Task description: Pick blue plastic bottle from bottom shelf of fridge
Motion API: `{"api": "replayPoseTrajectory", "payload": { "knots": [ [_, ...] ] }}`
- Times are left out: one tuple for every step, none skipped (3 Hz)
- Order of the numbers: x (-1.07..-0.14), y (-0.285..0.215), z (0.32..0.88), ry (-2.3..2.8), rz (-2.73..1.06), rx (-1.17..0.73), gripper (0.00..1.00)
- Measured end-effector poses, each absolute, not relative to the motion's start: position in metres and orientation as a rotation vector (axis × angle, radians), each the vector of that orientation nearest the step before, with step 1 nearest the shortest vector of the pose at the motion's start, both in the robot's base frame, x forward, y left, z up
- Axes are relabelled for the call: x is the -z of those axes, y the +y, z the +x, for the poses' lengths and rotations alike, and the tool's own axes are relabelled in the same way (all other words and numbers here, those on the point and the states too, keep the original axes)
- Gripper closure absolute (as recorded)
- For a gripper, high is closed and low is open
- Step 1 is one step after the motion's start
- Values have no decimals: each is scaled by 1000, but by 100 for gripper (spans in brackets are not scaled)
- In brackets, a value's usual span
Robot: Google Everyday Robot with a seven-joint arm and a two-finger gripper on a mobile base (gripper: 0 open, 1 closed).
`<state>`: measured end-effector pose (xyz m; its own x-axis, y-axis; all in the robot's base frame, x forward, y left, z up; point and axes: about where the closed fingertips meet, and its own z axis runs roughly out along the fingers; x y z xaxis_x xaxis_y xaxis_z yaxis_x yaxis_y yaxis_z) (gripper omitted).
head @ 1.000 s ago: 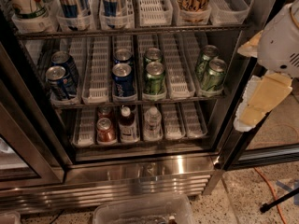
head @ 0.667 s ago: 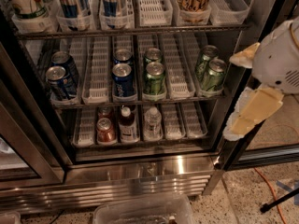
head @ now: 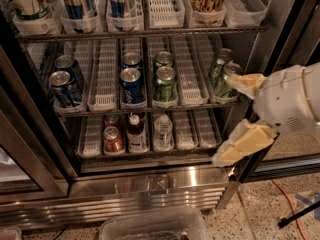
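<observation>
- Camera view: the white arm (head: pixel 287 99) comes in from the right edge, in front of the open fridge (head: pixel 150 184), with its wrist turned towards the shelves.
- The gripper (head: pixel 225 119) hangs just outside the fridge's right side, level with the gap between the middle rack and the bottom shelf (head: pixel 150 153).
- Its two pale yellow fingers (head: pixel 247 143) are spread wide. One is up by the rightmost green cans and one is down near the shelf's right end, with nothing held between them.
- The dark plastic bottle (head: pixel 135 133) stands upright in a white lane tray on the bottom shelf. It is left of centre and well apart from the gripper.
- One red can (head: pixel 113 140) stands just left of the bottle, with what looks like a second behind it.
- One clear water bottle (head: pixel 162 131) stands just right of it.
- The rack above holds four blue cans (head: pixel 131 85) and four green cans (head: pixel 164 85).
- One clear plastic bin (head: pixel 150 226) sits on the floor below the fridge.
</observation>
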<state>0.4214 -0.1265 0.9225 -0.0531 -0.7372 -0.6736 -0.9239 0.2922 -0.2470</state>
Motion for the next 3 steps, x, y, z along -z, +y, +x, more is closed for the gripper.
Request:
{"api": "replayPoseTrajectory", "payload": {
  "knots": [
    [-910,-109,415,1734,-1403,-450,0],
    [-899,-89,404,1623,-1307,-602,0],
    [-904,-63,394,1479,-1197,-781,0]
  ]
}}
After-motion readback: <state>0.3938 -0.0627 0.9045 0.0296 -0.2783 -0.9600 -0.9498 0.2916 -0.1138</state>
